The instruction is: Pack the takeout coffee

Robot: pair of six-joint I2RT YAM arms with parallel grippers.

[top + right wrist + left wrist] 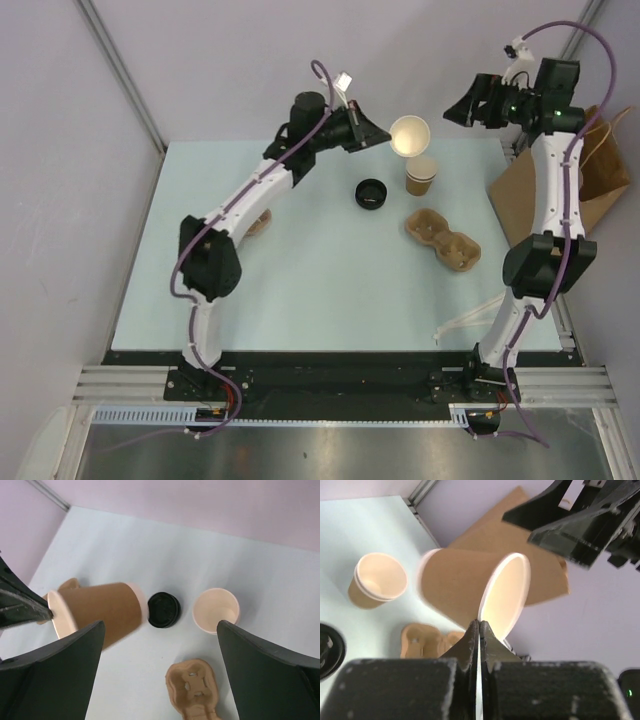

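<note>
Top external: left jaws pinch takeout coffee (409,134) rim, cup tipped sideways; right jaws spread at 2 o'clock. Bring cup upright, lower squarely into tray (443,238), 5 o'clock.

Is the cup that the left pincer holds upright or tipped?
Tipped on its side: the left pincer pinches the rim of the cup, its mouth facing sideways.

The left arm (255,195) and right arm (548,185) share white links, black joints, looping purple cables (178,270).
</note>
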